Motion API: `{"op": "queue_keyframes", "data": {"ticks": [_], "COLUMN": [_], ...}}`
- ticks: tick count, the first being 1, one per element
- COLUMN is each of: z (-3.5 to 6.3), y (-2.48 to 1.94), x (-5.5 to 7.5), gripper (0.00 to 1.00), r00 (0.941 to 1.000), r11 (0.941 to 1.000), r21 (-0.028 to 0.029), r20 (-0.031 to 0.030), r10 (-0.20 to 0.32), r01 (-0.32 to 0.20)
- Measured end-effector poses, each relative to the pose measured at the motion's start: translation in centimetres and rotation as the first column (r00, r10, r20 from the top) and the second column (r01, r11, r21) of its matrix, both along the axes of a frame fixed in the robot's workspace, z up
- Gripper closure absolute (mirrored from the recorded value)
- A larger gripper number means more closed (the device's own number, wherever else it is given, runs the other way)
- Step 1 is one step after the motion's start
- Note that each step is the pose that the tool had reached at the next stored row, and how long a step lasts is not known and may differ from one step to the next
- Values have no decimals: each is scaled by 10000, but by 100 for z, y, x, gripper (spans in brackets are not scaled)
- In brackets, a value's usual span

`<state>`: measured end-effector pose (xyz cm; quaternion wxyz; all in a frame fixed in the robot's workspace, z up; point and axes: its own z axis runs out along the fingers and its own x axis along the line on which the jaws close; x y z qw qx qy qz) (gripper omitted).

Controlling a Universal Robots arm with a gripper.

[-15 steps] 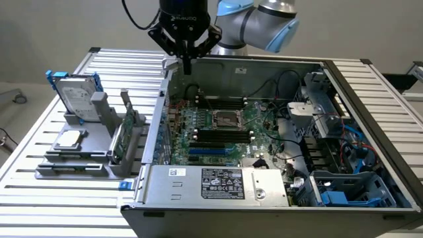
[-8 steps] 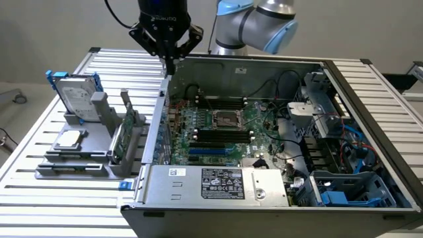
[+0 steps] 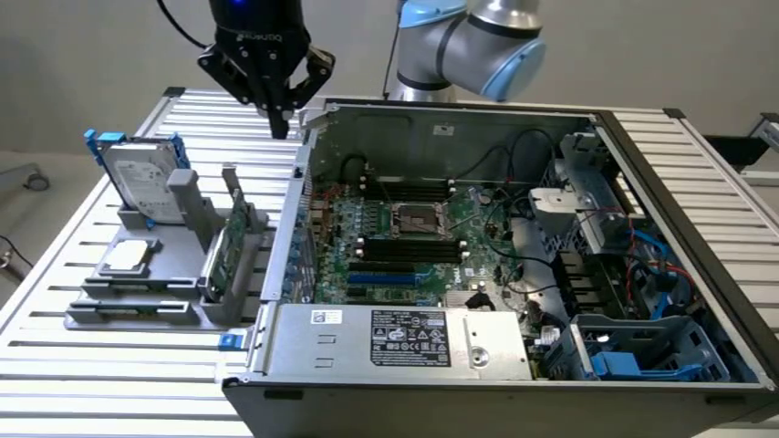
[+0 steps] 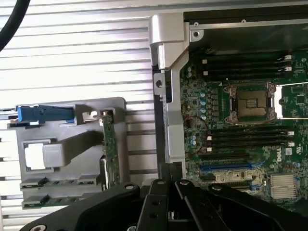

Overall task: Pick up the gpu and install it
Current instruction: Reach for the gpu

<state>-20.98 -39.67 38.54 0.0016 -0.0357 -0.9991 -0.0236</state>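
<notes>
Exterior view: gpu (image 3: 222,254) on edge w/ long axis near-far; gripper (image 3: 283,128) clenched, empty.

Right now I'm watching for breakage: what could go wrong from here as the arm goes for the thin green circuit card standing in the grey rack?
1. The black gripper is shut and hangs near the open computer case's metal wall, not over the thin green gpu; lowered like this it might strike the wall or the card's edge.
2. The silver hard drive with the blue frame stands in the same grey rack; a skewed approach could knock it.
</notes>
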Motion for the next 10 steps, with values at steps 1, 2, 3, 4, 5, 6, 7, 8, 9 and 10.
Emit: {"op": "queue_keyframes", "data": {"ticks": [1, 2, 3, 4, 5, 6, 7, 8, 9, 10], "z": [-6, -13, -20, -26, -32, -39, -46, -52, -59, -65], "y": [2, 4, 6, 8, 10, 13, 15, 18, 19, 20], "x": [-45, -92, -139, -184, -229, -272, -321, -367, -411, -449], "gripper": [89, 89, 89, 89, 89, 89, 89, 89, 89, 89], "r00": [10000, 10000, 10000, 10000, 9999, 9999, 9999, 9999, 9998, 9998], "r11": [10000, 10000, 10000, 10000, 10000, 10000, 10000, 10000, 10000, 10000], "r21": [-1, 0, 0, 0, 0, 0, -1, -3, -5, -7], "r20": [-21, -41, -62, -83, -104, -123, -146, -166, -183, -198], "r10": [1, 1, 0, -1, 0, 1, 0, -1, 0, 3], "r01": [-1, -1, 0, 1, 0, -1, 0, 1, 0, -3]}}
